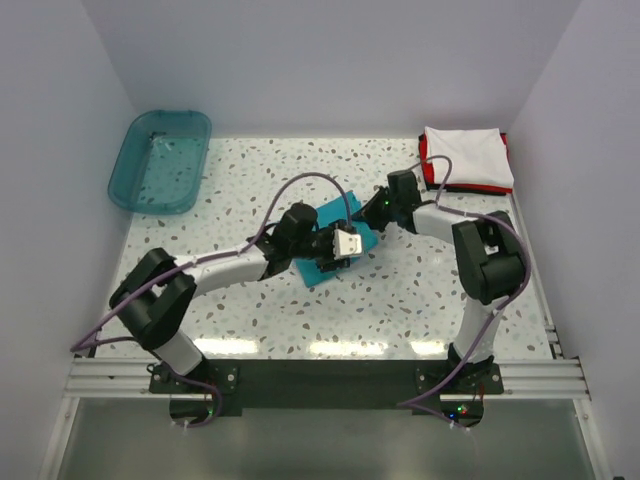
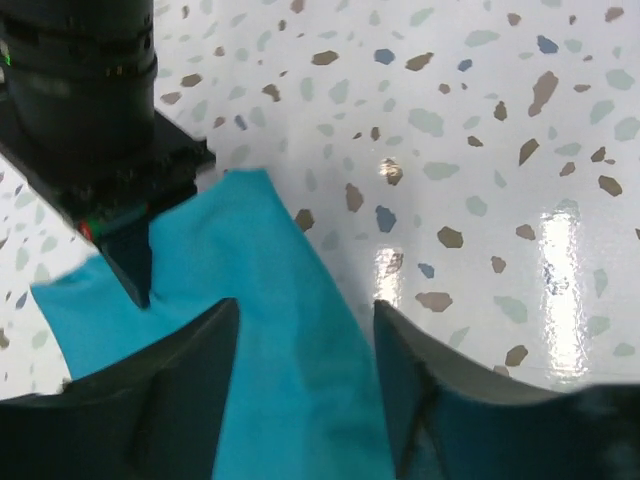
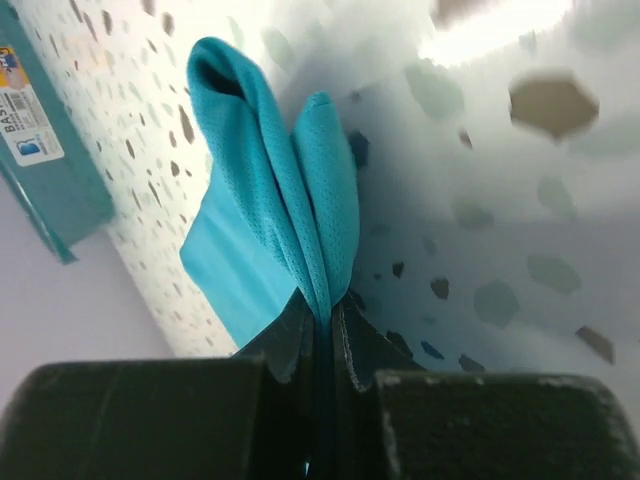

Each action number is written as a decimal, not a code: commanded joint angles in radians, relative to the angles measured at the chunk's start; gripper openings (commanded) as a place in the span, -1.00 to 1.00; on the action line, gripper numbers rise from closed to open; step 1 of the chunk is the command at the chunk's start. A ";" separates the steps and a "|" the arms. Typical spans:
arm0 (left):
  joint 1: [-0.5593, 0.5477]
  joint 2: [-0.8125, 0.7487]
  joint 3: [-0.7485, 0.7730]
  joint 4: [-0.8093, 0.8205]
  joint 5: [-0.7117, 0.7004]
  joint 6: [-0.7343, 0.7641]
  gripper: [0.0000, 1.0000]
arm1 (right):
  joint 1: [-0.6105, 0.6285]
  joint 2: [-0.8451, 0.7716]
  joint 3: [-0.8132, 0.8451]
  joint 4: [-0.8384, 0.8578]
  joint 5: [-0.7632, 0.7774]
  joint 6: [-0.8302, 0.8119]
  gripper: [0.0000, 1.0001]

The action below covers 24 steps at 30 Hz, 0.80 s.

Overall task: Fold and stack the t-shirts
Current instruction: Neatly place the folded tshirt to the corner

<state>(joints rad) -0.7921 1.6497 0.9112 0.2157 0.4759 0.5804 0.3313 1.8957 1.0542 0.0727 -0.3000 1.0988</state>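
The teal-blue t-shirt (image 1: 322, 252) lies folded small at the table's middle. My right gripper (image 1: 373, 213) is shut on a pinched-up fold of its far right edge; in the right wrist view the teal mesh cloth (image 3: 290, 170) rises from between the closed fingertips (image 3: 322, 312). My left gripper (image 1: 350, 241) is open over the same shirt, and the cloth (image 2: 290, 330) runs between its two spread fingers (image 2: 305, 345). The right gripper (image 2: 135, 265) also shows in the left wrist view, touching the cloth. The white t-shirt (image 1: 467, 156) lies folded on the red t-shirt (image 1: 428, 165) at the back right.
A translucent teal plastic bin (image 1: 160, 160) stands at the back left; its wall with a label also shows in the right wrist view (image 3: 40, 160). White walls close in the speckled table (image 1: 400, 300) on three sides.
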 commanded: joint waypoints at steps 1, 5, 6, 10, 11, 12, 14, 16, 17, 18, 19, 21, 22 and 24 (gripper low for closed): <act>0.056 -0.111 0.058 -0.099 0.016 -0.070 0.29 | -0.050 -0.006 0.163 -0.193 0.073 -0.270 -1.00; 0.089 -0.156 0.068 -0.252 -0.002 -0.074 0.96 | -0.061 0.008 0.309 -0.315 0.156 -0.552 -1.00; 0.096 -0.162 0.066 -0.266 -0.006 -0.076 1.00 | -0.064 0.016 0.354 -0.333 0.201 -0.594 -1.00; 0.109 -0.179 0.066 -0.320 -0.045 -0.082 1.00 | -0.078 0.071 0.487 -0.396 0.295 -0.766 -1.00; 0.117 -0.179 0.063 -0.334 -0.059 -0.080 1.00 | -0.081 0.088 0.545 -0.419 0.301 -0.837 -1.00; 0.120 -0.182 0.061 -0.334 -0.062 -0.080 1.00 | -0.084 0.104 0.572 -0.430 0.330 -0.870 -1.00; 0.129 -0.186 0.054 -0.334 -0.069 -0.082 1.00 | -0.092 0.143 0.630 -0.432 0.393 -0.945 -1.00; 0.133 -0.186 0.052 -0.338 -0.074 -0.082 1.00 | -0.106 0.178 0.670 -0.439 0.423 -0.993 -1.00; 0.136 -0.183 0.049 -0.340 -0.079 -0.082 1.00 | -0.110 0.187 0.708 -0.445 0.433 -1.004 -1.00; 0.136 -0.183 0.049 -0.341 -0.082 -0.082 1.00 | -0.124 0.200 0.730 -0.452 0.438 -1.014 -1.00; 0.137 -0.180 0.049 -0.345 -0.088 -0.083 1.00 | -0.132 0.216 0.748 -0.456 0.447 -1.034 -1.00; 0.137 -0.174 0.048 -0.345 -0.092 -0.089 1.00 | -0.153 0.229 0.802 -0.471 0.450 -1.050 -1.00; 0.140 -0.169 0.048 -0.343 -0.097 -0.100 1.00 | -0.161 0.242 0.820 -0.478 0.449 -1.066 -1.00; 0.140 -0.156 0.057 -0.352 -0.099 -0.106 1.00 | -0.178 0.252 0.875 -0.499 0.447 -1.086 -1.00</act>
<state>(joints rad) -0.6609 1.4956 0.9520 -0.1261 0.3885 0.5064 0.1864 2.1548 1.8301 -0.4088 0.0971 0.0986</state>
